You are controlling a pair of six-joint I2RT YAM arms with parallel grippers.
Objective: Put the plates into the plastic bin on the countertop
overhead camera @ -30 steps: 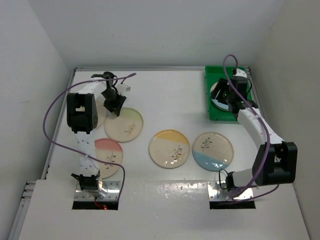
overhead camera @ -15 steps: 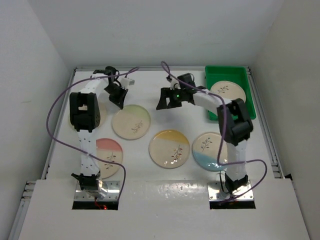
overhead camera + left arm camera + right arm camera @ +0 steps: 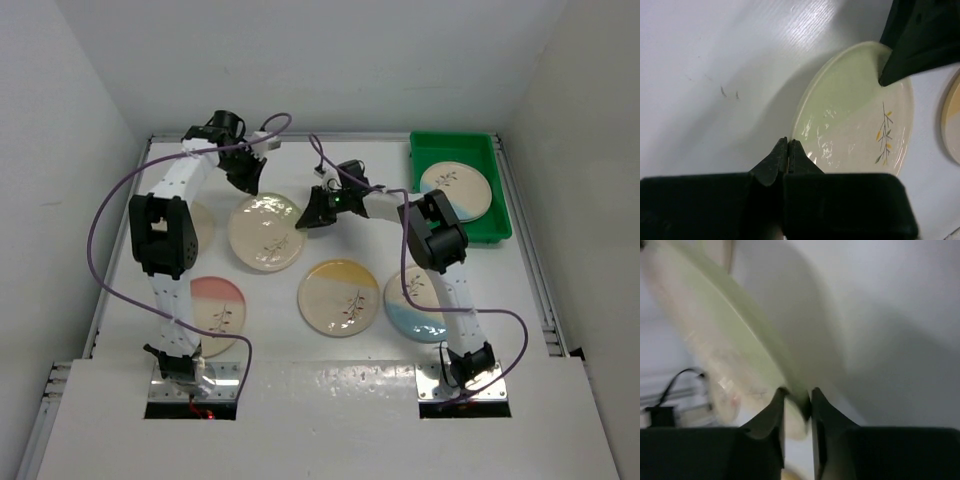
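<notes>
Right gripper (image 3: 796,396), fingers pinched on the rim of the pale green plate (image 3: 265,232) at mid-countertop (image 3: 340,240); left gripper (image 3: 789,145) closed on that plate's rim, holding it; blue-edged plate (image 3: 455,190) lying in the green bin (image 3: 452,140).

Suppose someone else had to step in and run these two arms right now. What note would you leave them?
Left gripper: shut, holding the rim of the green plate.
Right gripper: shut on its opposite rim; it looks tipped up.
Done: one plate showing in the plastic bin.
Left: green plate, then yellow plate, blue plate, pink plate and a half-hidden plate under the left arm, lying on the countertop.
</notes>
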